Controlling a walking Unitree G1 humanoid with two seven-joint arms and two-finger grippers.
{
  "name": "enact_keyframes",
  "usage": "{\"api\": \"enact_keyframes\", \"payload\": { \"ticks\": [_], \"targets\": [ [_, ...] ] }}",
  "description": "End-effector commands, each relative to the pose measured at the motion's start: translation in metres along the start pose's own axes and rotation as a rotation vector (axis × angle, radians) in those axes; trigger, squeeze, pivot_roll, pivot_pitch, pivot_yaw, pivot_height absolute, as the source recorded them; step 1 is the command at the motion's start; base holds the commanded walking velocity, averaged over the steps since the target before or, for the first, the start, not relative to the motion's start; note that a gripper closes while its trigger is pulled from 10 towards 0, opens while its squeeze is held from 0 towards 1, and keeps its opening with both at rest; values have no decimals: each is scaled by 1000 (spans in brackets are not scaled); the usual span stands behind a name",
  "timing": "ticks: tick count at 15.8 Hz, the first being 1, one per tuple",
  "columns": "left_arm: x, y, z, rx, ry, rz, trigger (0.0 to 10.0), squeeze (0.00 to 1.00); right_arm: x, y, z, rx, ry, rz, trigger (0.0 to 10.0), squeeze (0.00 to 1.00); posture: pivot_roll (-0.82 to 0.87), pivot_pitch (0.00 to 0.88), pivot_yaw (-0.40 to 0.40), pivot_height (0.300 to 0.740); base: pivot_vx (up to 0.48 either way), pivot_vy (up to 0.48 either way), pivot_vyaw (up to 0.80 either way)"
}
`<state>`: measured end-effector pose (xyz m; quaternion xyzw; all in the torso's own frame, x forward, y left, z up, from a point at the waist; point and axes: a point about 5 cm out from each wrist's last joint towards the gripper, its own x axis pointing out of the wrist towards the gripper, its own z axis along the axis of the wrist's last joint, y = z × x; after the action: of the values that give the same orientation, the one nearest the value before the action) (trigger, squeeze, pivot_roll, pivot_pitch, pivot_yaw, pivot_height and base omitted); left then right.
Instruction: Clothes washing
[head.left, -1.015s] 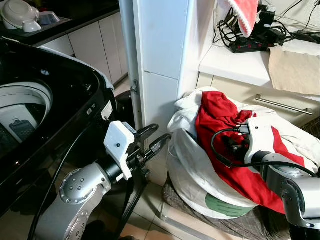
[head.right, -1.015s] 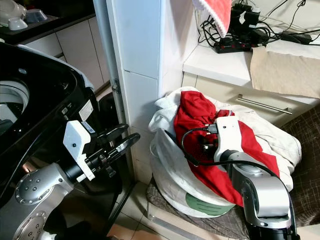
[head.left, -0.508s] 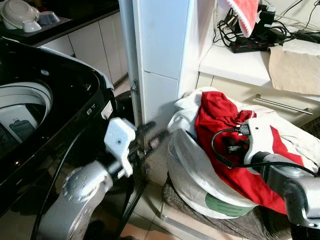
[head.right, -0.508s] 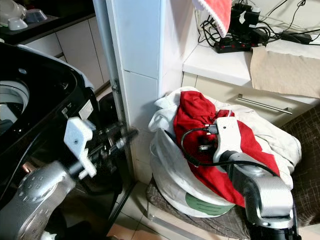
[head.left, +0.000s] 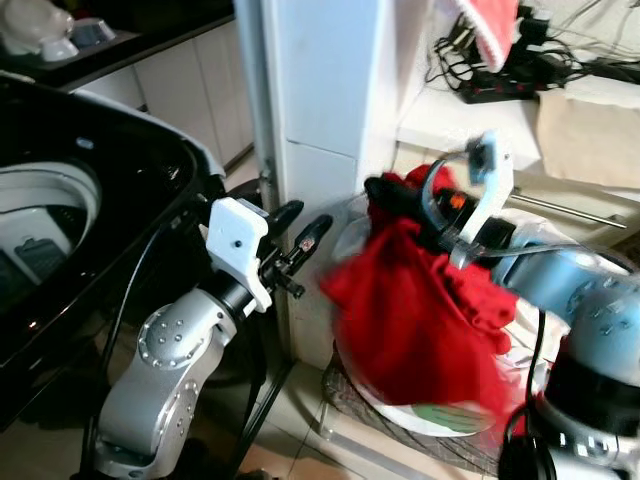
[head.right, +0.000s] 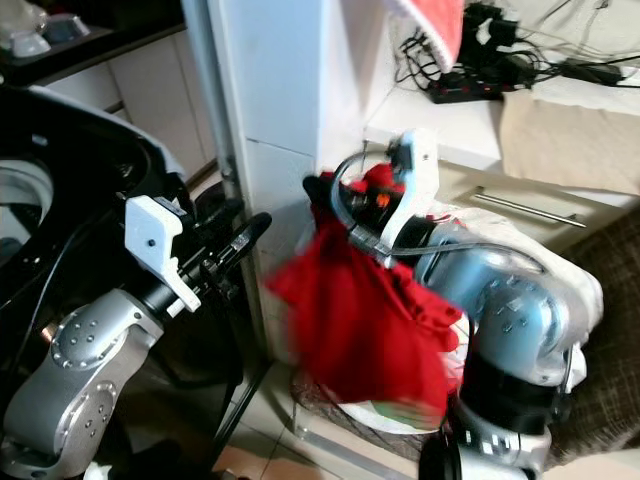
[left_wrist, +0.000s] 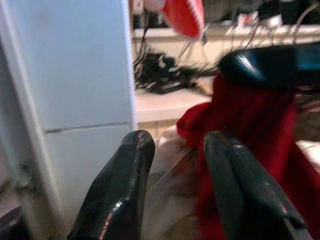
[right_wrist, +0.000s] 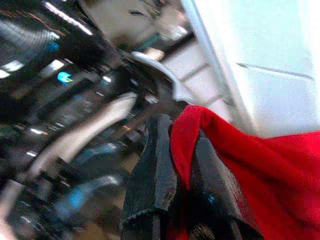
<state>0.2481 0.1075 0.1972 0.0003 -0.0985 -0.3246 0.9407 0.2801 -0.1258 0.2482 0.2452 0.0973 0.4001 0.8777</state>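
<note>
- Head views, now: red garment (head.left: 420, 310) off the pile, hanging free and motion-blurred, bunched top pinched in right end effector (head.right: 335, 205) just beside white pillar (head.left: 325, 100). Below and behind it, white laundry bundle (head.left: 400, 405) on its low stand. Left end effector (head.left: 300, 232) held out level toward the cloth, fingers spread, near the cloth but apart from it. Washing machine (head.left: 90, 190) on the robot's left, lid up, drum open. Worktop (head.right: 470, 115) above the bundle with cables and a beige cloth; red-and-white towel (head.right: 430, 25) hanging over it.
- Head views against a second ago: garment then draped over the white bundle, right wrist low upon it; half a second ago much the same. Now arm raised and swung leftward, cloth carried along. Left arm also shifted, now steady, fingers parted as before. Camera framing a little shifted too.
- Left wrist view: two black fingers (left_wrist: 120, 185) apart with nothing between; beyond them the red garment hanging under the dark shape of the other end effector, white bundle behind, pillar alongside.
- Right wrist view: fingers (right_wrist: 155, 175) pressed together on a fold of red cloth, the rest trailing off; dark glossy machine body and left arm beyond, blurred.
- Reading for the task: pick-up apparently done, carry toward the drum under way. Loading not yet done; drum well apart from the cloth. Long hanging tail likely to snag on the machine's rim or the left arm.
</note>
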Motion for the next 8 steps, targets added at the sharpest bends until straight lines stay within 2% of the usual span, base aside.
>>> {"api": "enact_keyframes", "payload": {
  "ticks": [1, 2, 4, 8],
  "targets": [
    [3, -5, 5, -23, -38, -57, 10000, 1000, 0, 7, 7, 16, -13, 70, 0, 0, -30, 0, -12, 740, 0, 0, 0],
    [6, -13, 10, -59, -77, -114, 10000, 1000, -1, 9, 9, 45, -15, 115, 0, 0, -30, 0, -17, 740, 0, 0, 0],
    [13, -21, 14, -70, -105, -172, 10000, 1000, -2, 14, 13, 76, -12, 170, 0, 0, -38, 0, -18, 740, 0, 0, 0],
    [24, -27, 17, -84, -138, -220, 10000, 1000, -3, 21, 22, 105, -18, 233, 0, 0, -51, 0, -18, 740, 0, 0, 0]
  ]
}}
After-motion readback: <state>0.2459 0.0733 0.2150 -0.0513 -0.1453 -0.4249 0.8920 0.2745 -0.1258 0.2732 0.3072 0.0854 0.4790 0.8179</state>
